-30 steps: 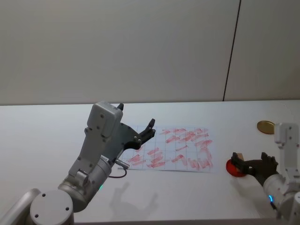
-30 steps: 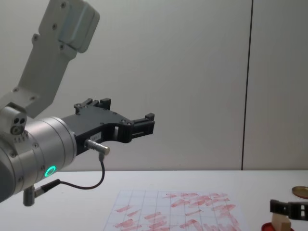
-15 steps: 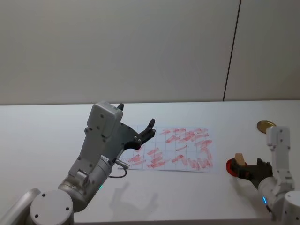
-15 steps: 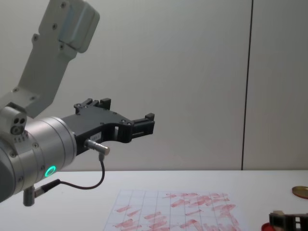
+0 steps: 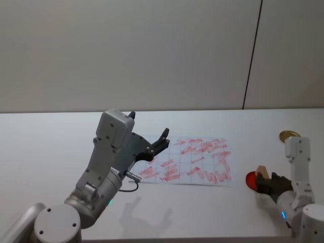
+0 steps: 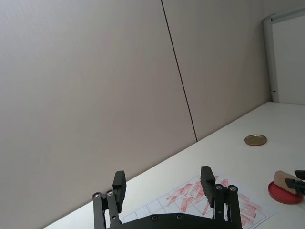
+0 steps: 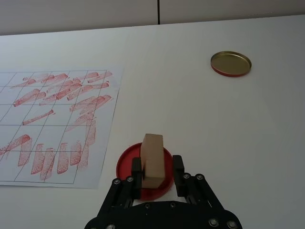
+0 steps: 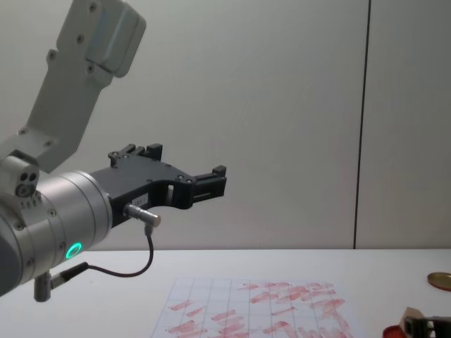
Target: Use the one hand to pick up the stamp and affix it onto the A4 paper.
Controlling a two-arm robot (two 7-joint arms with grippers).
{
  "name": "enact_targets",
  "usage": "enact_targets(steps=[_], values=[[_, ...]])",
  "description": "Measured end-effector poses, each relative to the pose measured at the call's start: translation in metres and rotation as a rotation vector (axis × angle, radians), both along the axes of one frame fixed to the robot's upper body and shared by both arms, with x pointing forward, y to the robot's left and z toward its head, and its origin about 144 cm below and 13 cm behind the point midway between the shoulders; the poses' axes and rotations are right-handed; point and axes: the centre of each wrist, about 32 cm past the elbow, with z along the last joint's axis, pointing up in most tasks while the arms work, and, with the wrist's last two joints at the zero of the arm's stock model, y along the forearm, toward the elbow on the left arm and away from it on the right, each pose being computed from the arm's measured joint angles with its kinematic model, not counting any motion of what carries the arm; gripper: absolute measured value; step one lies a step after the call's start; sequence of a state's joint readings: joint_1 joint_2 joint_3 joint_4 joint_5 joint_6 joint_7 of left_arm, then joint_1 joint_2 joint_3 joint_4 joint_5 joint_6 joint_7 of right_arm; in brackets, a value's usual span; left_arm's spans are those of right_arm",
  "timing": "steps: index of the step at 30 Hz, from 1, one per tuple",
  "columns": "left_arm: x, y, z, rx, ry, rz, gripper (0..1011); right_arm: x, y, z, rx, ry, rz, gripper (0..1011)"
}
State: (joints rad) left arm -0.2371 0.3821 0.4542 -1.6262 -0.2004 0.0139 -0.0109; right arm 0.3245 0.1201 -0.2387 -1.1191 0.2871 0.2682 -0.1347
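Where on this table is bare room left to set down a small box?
Free: the wide table stretch left of the A4 paper; the strip between paper and wall; the patch between paper and gold disc. Crowded: the red ink pad, where the right tool is at the stamp. The left tool hangs above the paper's left edge.

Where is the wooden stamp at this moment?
In the right wrist view, the stamp stands on the red ink pad between the fingers of the right gripper, just right of the A4 paper.
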Motion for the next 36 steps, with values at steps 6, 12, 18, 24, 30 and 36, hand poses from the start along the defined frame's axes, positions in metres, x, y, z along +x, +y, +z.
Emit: enact_targets(steps=[6, 12, 18, 24, 30, 36], values=[[0.0, 0.0, 0.0, 0.0, 0.0, 0.0, 993, 0.005, 0.003, -0.001, -0.001, 0.005, -0.001, 242], [0.0, 0.0, 0.0, 0.0, 0.0, 0.0, 993, 0.008, 0.004, -0.002, -0.001, 0.01, 0.0, 232], [0.0, 0.0, 0.0, 0.0, 0.0, 0.0, 993, 0.01, 0.006, -0.002, -0.001, 0.014, 0.001, 232], [0.0, 0.0, 0.0, 0.0, 0.0, 0.0, 993, 0.011, 0.007, -0.001, -0.002, 0.012, 0.003, 232], [0.0, 0.0, 0.0, 0.0, 0.0, 0.0, 993, 0.011, 0.01, 0.009, 0.003, -0.021, 0.015, 233], [0.0, 0.0, 0.0, 0.0, 0.0, 0.0, 993, 0.007, 0.015, 0.031, 0.011, -0.081, 0.053, 232]])
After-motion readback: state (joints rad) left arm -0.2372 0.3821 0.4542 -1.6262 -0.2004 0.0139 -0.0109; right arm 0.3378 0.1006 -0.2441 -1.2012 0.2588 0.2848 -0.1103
